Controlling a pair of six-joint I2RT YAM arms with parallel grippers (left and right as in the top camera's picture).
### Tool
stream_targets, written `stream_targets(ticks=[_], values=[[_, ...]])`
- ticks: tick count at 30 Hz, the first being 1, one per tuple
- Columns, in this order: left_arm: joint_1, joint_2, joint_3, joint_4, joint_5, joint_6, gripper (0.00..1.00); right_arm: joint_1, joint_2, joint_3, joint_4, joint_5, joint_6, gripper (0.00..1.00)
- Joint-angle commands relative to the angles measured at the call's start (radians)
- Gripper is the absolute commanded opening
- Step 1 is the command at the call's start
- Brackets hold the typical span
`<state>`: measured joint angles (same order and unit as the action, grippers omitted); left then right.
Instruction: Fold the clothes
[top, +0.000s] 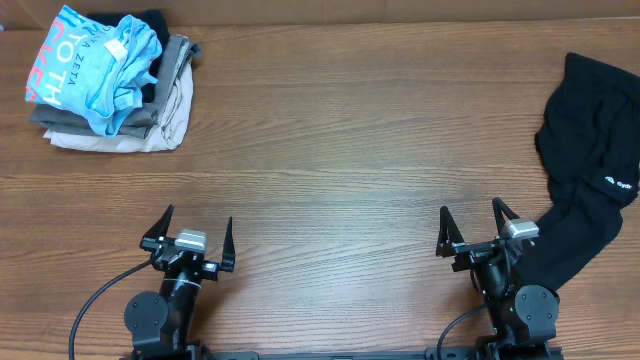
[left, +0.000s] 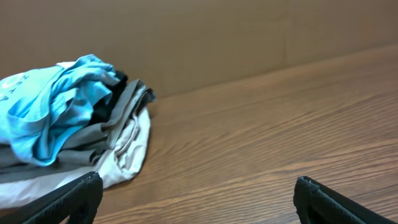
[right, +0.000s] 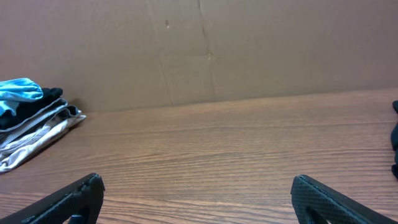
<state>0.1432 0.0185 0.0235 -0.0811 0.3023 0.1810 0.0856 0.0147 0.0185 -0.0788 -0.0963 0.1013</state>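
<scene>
Left gripper: jaws wide, empty.
Right gripper: jaws wide, empty.
Black garment: just right of the right gripper; long axis near-to-far; right arm nearer.
Light blue T-shirt: crumpled atop folded pile, far left; left arm nearer.

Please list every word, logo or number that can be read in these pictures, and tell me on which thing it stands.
"ZETA": dark letters on the light blue T-shirt.
Large red-pink letters, same shirt: crumpled, not readable whole.
The small white logo on the black garment: too blurred to read.
</scene>
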Motion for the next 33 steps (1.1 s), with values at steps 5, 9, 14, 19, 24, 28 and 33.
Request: stream_targets(ticks=[5, 9, 14, 19, 24, 28, 33], values=[[-0.071, -0.015, -0.011, 0.01, -0.076, -0.029, 1.0, 0.003, -0.012, -0.011, 0.005, 0.01, 0.004, 1.0], [-0.08, -0.015, -0.014, 0.008, -0.108, -0.029, 1.0, 0.003, -0.012, -0.011, 0.005, 0.01, 0.004, 1.0], [-0.078, -0.015, -0.014, 0.01, -0.106, -0.029, 1.0, 0.003, -0.012, -0.011, 0.005, 0.01, 0.004, 1.0], [-0.078, -0.014, -0.014, 0.012, -0.095, -0.029, 1.0, 0.003, -0.012, -0.011, 0.005, 0.01, 0.004, 1.0], [-0.078, -0.014, -0.014, 0.012, -0.095, -0.028, 1.0, 0.003, -0.012, -0.011, 0.005, 0.01, 0.004, 1.0], [-0.078, -0.014, -0.013, 0.012, -0.095, -0.029, 1.0, 0.003, -0.012, -0.011, 0.005, 0.01, 0.004, 1.0], [-0.078, -0.014, -0.013, 0.012, -0.095, -0.028, 1.0, 0.003, -0.012, -0.011, 0.005, 0.01, 0.004, 1.0]])
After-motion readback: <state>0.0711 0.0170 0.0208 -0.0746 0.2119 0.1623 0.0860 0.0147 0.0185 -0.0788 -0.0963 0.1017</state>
